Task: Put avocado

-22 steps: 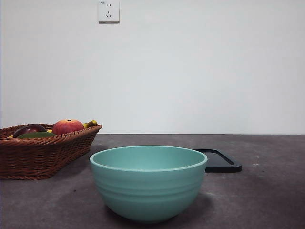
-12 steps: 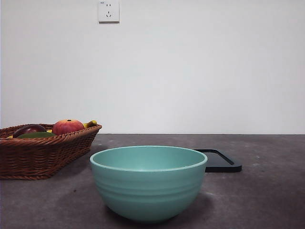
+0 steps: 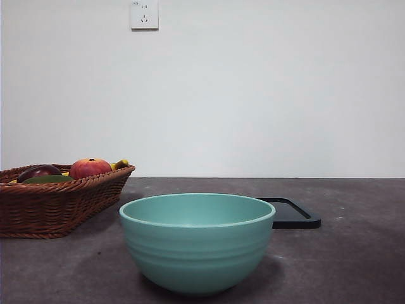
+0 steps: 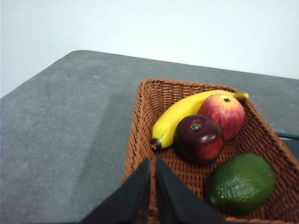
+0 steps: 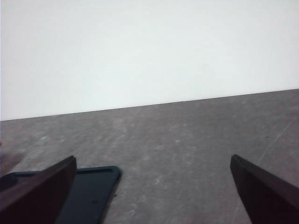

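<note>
So the avocado is being kept in the wicker basket, lower right of the left wrist frame, lying on the basket floor against the near-right wall. Just beside it, toward the middle of that frame, a dark red-purple fruit is being pressed up against a red-orange apple, and a banana is being leaned along both of them toward the far rim.

The left gripper is being held over the basket's near rim, bottom centre of its frame, with the jaws pressed together, only a thin slit showing, and nothing being pinched. It's well apart from the avocado.

The right gripper is being held spread wide, one jaw at each lower corner of its frame, nothing between them but bare table and part of a black tray. The tray is being partly covered by the jaw at lower left.

In the front view, the basket is being shown at the left edge, with only a sliver of avocado peeking over its rim. A teal bowl is sitting front and centre, the black tray just behind it to the right. Neither arm is being shown there.
</note>
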Action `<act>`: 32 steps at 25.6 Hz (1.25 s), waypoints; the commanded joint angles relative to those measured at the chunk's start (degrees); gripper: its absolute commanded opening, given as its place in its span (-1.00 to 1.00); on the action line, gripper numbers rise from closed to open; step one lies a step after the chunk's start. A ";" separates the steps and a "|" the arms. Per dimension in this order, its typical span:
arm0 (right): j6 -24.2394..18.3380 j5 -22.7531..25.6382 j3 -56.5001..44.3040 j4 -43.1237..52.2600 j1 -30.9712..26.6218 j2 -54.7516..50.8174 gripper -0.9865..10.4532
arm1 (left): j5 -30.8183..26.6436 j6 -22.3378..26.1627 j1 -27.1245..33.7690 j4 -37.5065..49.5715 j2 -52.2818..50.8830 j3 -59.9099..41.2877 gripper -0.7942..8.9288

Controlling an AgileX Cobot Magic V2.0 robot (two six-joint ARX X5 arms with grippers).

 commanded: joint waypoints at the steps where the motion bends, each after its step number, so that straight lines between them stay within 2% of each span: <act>1: 1.92 -2.78 0.68 0.39 0.04 -0.13 0.17 | -0.17 -2.01 0.00 0.81 -0.09 1.49 -0.80; 3: 1.77 -4.15 0.68 0.37 0.04 -0.15 0.17 | -0.24 -2.01 0.00 0.83 -0.09 1.64 -0.80; 19: 1.25 -4.00 0.68 -0.48 0.04 -0.15 0.17 | -0.24 -2.01 0.00 0.33 0.02 1.64 -0.80; 24: 1.42 -2.40 0.68 -1.16 0.04 -0.15 0.16 | -0.24 -2.01 0.00 0.15 0.02 1.64 -0.80; 25: 1.51 -2.38 0.68 -1.31 0.04 -0.15 0.11 | -0.24 -2.01 0.00 -0.09 0.02 1.64 -0.80; 32: 1.57 -2.23 0.68 -1.75 0.04 -0.15 -0.59 | -0.22 -2.47 0.00 -1.01 0.02 1.64 -0.80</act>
